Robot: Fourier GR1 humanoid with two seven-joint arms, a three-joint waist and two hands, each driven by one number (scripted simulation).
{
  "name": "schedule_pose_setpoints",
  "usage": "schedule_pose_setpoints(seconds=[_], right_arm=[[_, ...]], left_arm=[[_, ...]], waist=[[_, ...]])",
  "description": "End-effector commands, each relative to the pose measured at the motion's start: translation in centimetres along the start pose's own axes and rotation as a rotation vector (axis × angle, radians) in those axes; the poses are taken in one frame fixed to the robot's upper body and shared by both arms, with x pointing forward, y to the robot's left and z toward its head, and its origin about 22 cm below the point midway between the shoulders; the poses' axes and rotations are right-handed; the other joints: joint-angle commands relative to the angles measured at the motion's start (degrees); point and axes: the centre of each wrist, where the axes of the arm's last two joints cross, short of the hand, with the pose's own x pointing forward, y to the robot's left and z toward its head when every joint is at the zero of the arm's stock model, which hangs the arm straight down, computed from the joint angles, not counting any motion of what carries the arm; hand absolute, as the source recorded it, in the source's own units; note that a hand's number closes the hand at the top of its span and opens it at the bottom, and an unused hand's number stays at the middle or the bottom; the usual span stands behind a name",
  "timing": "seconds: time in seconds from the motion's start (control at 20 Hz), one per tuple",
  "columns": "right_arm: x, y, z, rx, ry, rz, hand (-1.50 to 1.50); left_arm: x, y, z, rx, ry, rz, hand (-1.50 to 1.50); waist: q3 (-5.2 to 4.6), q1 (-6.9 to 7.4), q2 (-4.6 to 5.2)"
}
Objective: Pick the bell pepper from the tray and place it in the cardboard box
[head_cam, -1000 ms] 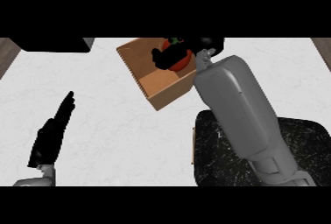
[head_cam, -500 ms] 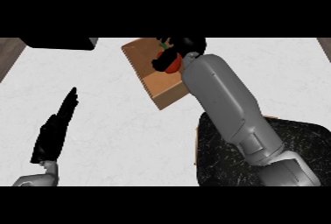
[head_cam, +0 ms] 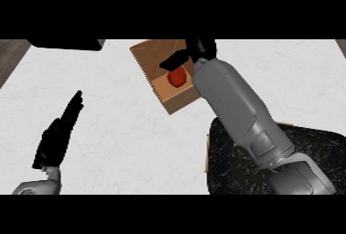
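Note:
The red bell pepper (head_cam: 177, 77) lies inside the brown cardboard box (head_cam: 152, 57) at the top middle of the counter. My right hand (head_cam: 194, 50) hovers over the box's far right part, its fingers (head_cam: 173, 61) spread out just above the pepper and no longer wrapped round it. My grey right forearm runs from the lower right up across the box's right side and hides that side. The dark speckled tray (head_cam: 229, 160) sits at the lower right, partly under the arm. At the left, my left hand (head_cam: 57, 137) rests open with straight fingers pointing up.
A dark object (head_cam: 67, 43) sits at the top left edge of the white counter (head_cam: 128, 137). A strip of wooden floor (head_cam: 10, 55) shows beyond the counter's left edge.
My right arm has swung left and further over the box. The pepper, held in the hand before, now shows partly on the box's floor below the opened fingers. The left hand stayed put.

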Motion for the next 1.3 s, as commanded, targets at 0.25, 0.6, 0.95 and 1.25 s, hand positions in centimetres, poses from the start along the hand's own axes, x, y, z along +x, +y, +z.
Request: schedule_pose_setpoints(seconds=[0.25,0.6,0.95,1.25], right_arm=[[0.1,-3.4,-1.2,-0.228,-0.018,-0.4,-1.5],[-6.6,-10.3,-2.0,-0.403,0.024,-0.501,-1.5],[-12.7,-16.5,-0.1,-0.478,0.037,-0.549,-1.5],[-21.0,-21.9,4.1,-0.424,0.001,-0.524,-1.5]], left_arm=[[-2.2,-0.4,1.4,0.04,0.015,-0.002,0.0],[-1.8,-0.2,2.2,0.047,0.036,0.001,0.0],[-3.1,1.0,1.5,0.074,0.06,-0.008,0.0],[-1.2,0.3,1.2,0.067,0.047,-0.01,0.0]], waist=[[0.04,-1.79,-0.36],[0.05,-3.31,-0.89],[0.0,-4.47,-1.2],[0.04,-4.49,-1.1]])
